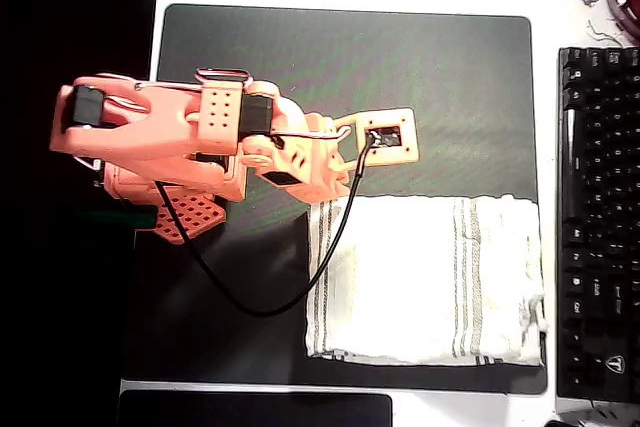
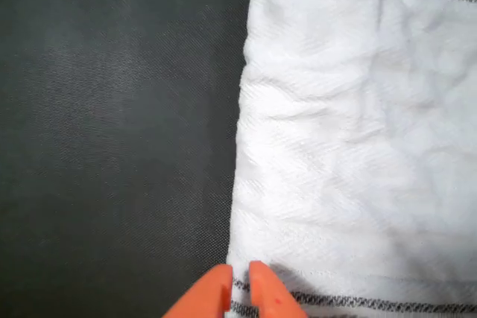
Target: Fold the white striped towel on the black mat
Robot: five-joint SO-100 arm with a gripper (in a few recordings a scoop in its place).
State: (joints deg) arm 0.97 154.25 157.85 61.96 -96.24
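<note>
1. My hand (image 2: 240, 288) has its two orange fingertips almost together, with only a thin slit between them. I cannot tell whether cloth is pinched there.
2. In the wrist view the fingertips sit at the edge of the white striped towel (image 2: 358, 147), right at a striped corner.
3. In the overhead view the white striped towel (image 1: 425, 282) lies in the lower right part of the black mat (image 1: 350, 67). Its long axis runs left to right, and it looks already doubled, I judge.
4. My arm (image 1: 200, 142) comes from the left, so the towel's upper left corner is the nearest one.
5. Above the towel the mat is bare, which gives room. On the right a black keyboard (image 1: 600, 217) lies just beside the towel's edge, and the mat's lower edge is close too.
</note>
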